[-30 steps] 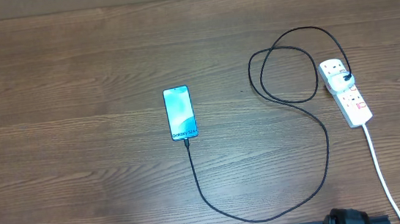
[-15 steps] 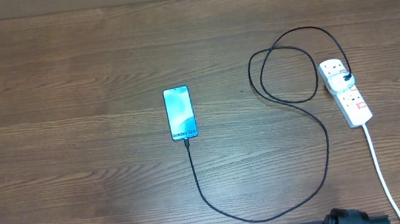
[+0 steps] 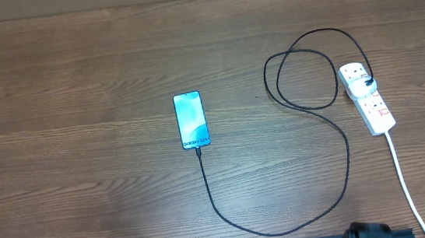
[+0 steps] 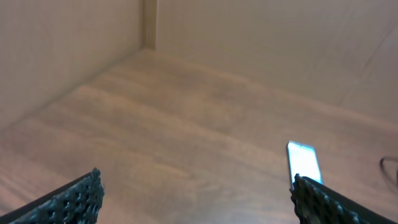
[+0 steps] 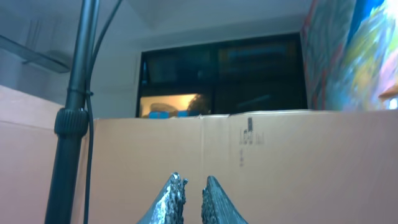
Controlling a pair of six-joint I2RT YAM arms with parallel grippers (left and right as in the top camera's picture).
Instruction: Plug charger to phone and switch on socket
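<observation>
In the overhead view the phone lies face up mid-table, its "Galaxy" end toward the front. The charger's black cable meets that end, sweeps right and loops up to a white adapter sitting in the socket strip at the right. Neither gripper shows in the overhead view. My left gripper is wide open and empty, high above the table, with the phone ahead of its right finger. My right gripper is slightly open and empty, pointing up at a cardboard wall.
The strip's white cord runs to the front edge at the right. The arm bases sit along the front edge. Cardboard walls border the table at the back and left. A black pole stands left of the right gripper.
A dark part of the right arm at the overhead view's right edge has moved out of sight. Phone, cable and socket strip have not moved.
</observation>
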